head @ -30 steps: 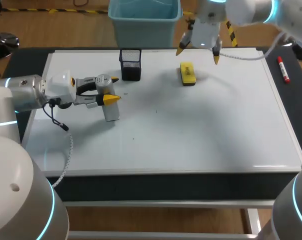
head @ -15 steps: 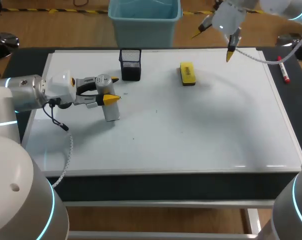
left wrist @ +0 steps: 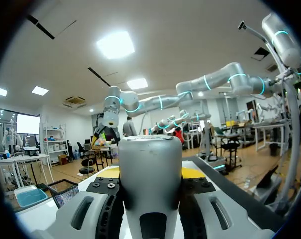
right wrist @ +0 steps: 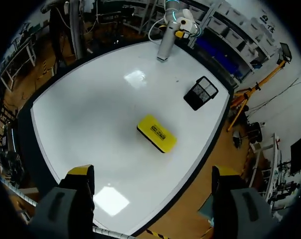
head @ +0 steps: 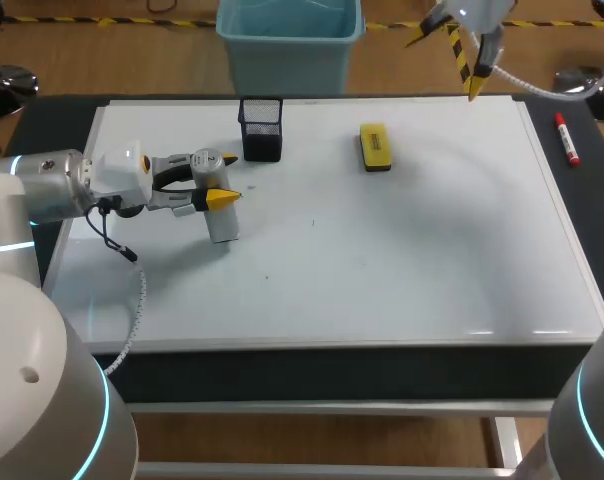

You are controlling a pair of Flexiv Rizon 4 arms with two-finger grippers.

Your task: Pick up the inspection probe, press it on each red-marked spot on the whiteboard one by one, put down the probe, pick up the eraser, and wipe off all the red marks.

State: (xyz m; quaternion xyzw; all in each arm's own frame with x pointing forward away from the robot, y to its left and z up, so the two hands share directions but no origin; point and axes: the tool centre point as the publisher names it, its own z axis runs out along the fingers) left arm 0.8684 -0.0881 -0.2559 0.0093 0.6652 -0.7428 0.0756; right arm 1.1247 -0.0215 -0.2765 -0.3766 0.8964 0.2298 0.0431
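While our left gripper [head: 225, 178] pinches the inspection probe [head: 222, 225] from both sides, the grey cylinder is held upright above the whiteboard [head: 402, 260], toward its left end and near the black mesh holder [head: 261, 128]. Our right gripper [head: 447, 62] hangs high over the board's far edge, its fingers spread wide. The eraser [head: 375, 146], yellow, lies flat on the board below that gripper, well apart from the probe. A red marker [head: 567, 139] rests on the dark table [head: 592, 200] beside the board's right edge.
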